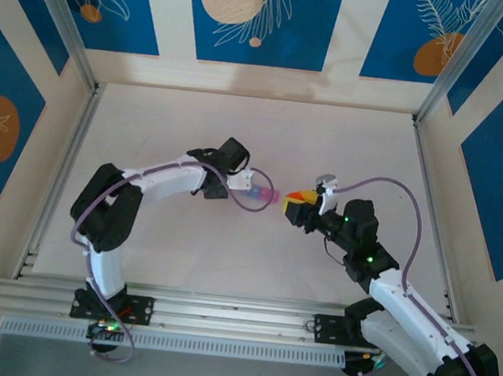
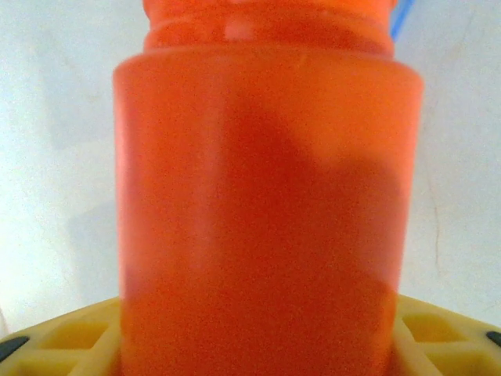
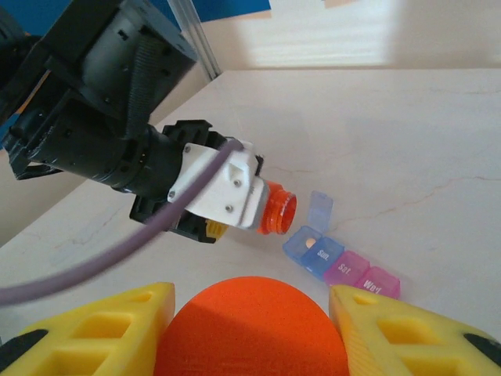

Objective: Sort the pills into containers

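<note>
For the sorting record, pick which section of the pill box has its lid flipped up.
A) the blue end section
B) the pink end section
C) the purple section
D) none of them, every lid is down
A: in the right wrist view the blue end section of the pill box has its lid standing up, just by the mouth of the orange bottle, while the purple section and pink section are shut.

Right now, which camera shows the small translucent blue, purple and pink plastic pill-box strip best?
Right wrist: the pill-box strip lies close, blue section's lid up, lid labels visible. Top external gives it as a tiny blue-pink blur mid-table.
</note>
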You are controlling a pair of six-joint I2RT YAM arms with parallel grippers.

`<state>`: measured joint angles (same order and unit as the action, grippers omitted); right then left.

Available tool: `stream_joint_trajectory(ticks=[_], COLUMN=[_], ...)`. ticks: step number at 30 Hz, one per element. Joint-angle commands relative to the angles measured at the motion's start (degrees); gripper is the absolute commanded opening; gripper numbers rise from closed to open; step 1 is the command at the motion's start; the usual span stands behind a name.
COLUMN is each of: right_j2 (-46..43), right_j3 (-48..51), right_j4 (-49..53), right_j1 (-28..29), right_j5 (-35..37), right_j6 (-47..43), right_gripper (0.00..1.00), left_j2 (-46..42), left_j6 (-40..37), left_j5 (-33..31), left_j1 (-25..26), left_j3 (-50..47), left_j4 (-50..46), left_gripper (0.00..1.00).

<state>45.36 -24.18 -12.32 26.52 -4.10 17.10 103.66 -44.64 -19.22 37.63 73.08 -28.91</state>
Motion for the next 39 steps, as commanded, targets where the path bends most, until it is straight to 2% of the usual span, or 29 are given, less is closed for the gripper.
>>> stream_joint_trajectory(ticks=[1, 5, 13, 16, 18, 22, 26, 31, 35, 39], right_j2=[-2.4, -2.3, 0.0, 1.6, 3.3, 7.2, 11.3, 15.1, 17.0, 19.5], right_j3=[-1.1, -2.5, -7.7, -10.4, -12.8, -17.6, -24.3, -30.2, -32.4, -35.6], right_j4=[1.6, 3.1, 6.4, 7.3, 8.5, 10.4, 14.5, 18.4, 19.1, 22.7], right_j1=[-0.4, -0.8, -0.7, -0.3, 0.5, 2.7, 5.4, 9.3, 10.5, 12.5], right_j5=[-1.2, -2.0, -6.1, -8.2, -9.5, -11.8, -17.1, -19.6, -22.5, -20.6], right_j6=[0.5, 0.9, 0.8, -0.8, -2.4, -6.1, -12.0, -19.1, -22.5, -27.9], right_gripper=[0.3, 0.3, 0.3, 0.3, 0.3, 0.3, 0.3, 0.3, 0.3, 0.3], left_j2=[-6.4, -14.1, -30.6, -34.4, -35.5, -35.4, -33.9, -32.8, -31.9, -31.8], left_j6=[6.9, 13.7, 29.9, 35.9, 38.1, 39.9, 42.8, 43.5, 43.7, 43.3], left_j5=[7.3, 13.0, 30.5, 33.6, 35.5, 40.1, 41.6, 46.6, 47.0, 49.5], left_j1=[-0.7, -1.5, -2.3, -2.2, -2.2, -2.2, -2.2, -2.1, -2.1, -2.2], left_j3=[-4.1, -12.6, -35.5, -41.6, -44.0, -46.8, -51.0, -51.7, -53.1, -53.2], left_j4=[9.4, 22.4, 59.1, 71.1, 75.7, 80.1, 88.5, 88.9, 90.8, 89.3], left_gripper=[0.0, 0.0, 0.0, 0.0, 0.0, 0.0, 0.0, 0.0, 0.0, 0.0])
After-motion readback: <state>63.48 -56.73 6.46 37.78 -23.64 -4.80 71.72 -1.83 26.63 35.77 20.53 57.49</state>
